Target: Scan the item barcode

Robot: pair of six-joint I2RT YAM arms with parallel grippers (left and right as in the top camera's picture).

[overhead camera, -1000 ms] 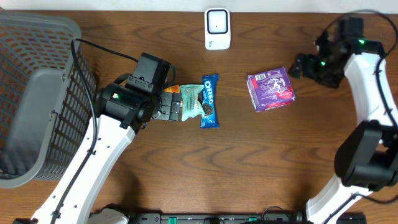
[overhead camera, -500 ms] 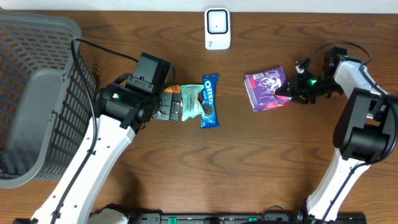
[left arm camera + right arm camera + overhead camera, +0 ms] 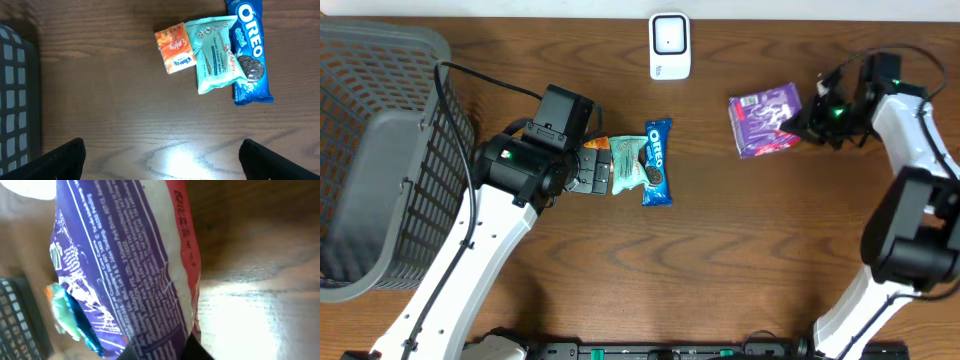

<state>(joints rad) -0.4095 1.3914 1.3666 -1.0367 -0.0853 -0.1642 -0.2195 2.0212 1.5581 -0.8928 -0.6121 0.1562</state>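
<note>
We note two arms, same build: white links, black joint housings. Left arm [image 3: 490,235]: black boxy wrist block [image 3: 565,112], thin black cable [image 3: 490,77] looping above. Right arm [image 3: 908,122]: small green light [image 3: 837,111] near wrist. Left fingertips [image 3: 62,160] black, matte, blunt.

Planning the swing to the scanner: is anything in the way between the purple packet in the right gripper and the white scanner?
Nothing visible. Only bare brown wooden table lies between the purple plastic packet, gripped by the right gripper, and the white box-shaped scanner. The blue Oreo cookie pack lies off that line.
</note>
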